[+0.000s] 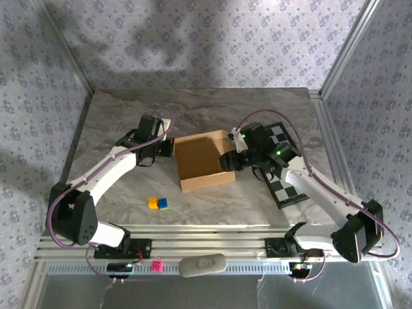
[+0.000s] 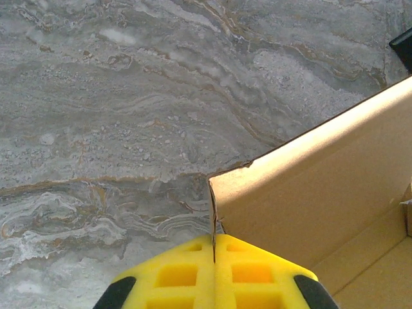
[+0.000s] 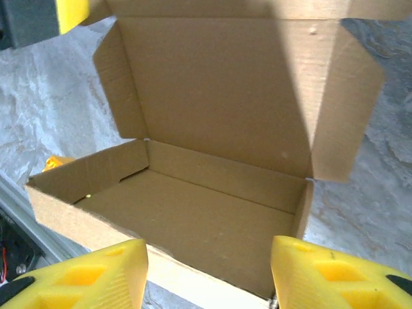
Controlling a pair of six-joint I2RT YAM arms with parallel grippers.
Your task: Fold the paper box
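On the grey marble bench (image 1: 193,109) the paper box (image 1: 203,161) lies open in the middle. The left pincer (image 2: 214,270), together, seems clamped on its lid edge. The right pincer (image 3: 206,257) stands apart and should push the flaps along their creases.

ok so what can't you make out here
- Top view: the right gripper covers part of the right wall of the paper box; its arm hides part of the checkerboard.
- Left wrist view: the shut left gripper hides how deep the box wall sits between its pads.
- Right wrist view: the frame's top edge cuts off the box's raised panel.
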